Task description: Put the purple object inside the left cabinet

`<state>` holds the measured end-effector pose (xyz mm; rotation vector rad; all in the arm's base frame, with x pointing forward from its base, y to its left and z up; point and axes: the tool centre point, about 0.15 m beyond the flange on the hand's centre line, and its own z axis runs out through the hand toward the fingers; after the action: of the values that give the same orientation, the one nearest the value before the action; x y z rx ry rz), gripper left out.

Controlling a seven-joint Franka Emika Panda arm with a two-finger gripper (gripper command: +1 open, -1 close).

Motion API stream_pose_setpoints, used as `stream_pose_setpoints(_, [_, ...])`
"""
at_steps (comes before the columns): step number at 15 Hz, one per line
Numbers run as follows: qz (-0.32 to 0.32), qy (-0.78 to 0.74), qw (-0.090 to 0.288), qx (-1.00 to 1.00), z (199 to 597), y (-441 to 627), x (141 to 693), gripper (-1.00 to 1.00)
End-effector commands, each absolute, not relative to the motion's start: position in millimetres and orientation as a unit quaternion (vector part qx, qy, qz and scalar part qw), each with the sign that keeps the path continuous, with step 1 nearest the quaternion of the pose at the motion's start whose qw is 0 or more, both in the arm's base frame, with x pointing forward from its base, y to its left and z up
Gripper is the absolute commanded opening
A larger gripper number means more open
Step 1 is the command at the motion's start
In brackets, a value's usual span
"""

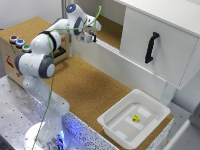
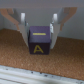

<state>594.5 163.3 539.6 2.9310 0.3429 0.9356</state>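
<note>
From my seat the arm (image 1: 45,55) is stretched toward eleven o'clock of the exterior view, with the gripper (image 1: 90,36) just at the open front of the left cabinet (image 1: 111,31), over its low front panel (image 1: 117,52). The wrist view gives me the grip: both fingers (image 2: 22,31) are pinched on opposite sides of the purple cube (image 2: 39,39), which shows a yellow "A" on one face and a yellow bar on another. So the cube is in the gripper, hanging above cork (image 2: 65,55), with a pale edge running below it in that picture; I take that for the panel's lip, though I cannot be sure. My reading is that the carry is nearly over and the release is what remains. The main worry is letting go too early: if the cube is still over the lip and not past it, it could land on the edge and tumble back onto the cork table (image 1: 85,85). I cannot judge the height above the cork, and a drop from high up could make it bounce or roll. Pushing further in risks clipping the cabinet wall or the panel with the wrist. The door (image 1: 155,45) at two o'clock and the tub (image 1: 132,120) at five o'clock are well clear of all this.
</note>
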Motion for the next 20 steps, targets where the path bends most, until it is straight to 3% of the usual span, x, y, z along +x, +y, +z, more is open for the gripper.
stream_pose_setpoints(1, [0.182, 0.083, 0.019, 0.980, 530, 183, 659, -1.00])
stream_pose_setpoints(8, [0.159, 0.062, 0.022, 0.985, 485, 179, 670, -1.00])
stream_pose_setpoints(13, [0.167, 0.079, 0.021, 0.983, 475, 185, 678, -1.00])
stream_pose_setpoints(14, [0.198, 0.091, 0.062, 0.974, 481, 189, 675, 1.00])
stream_pose_setpoints(20, [0.257, 0.077, 0.045, 0.962, 497, 169, 625, 1.00])
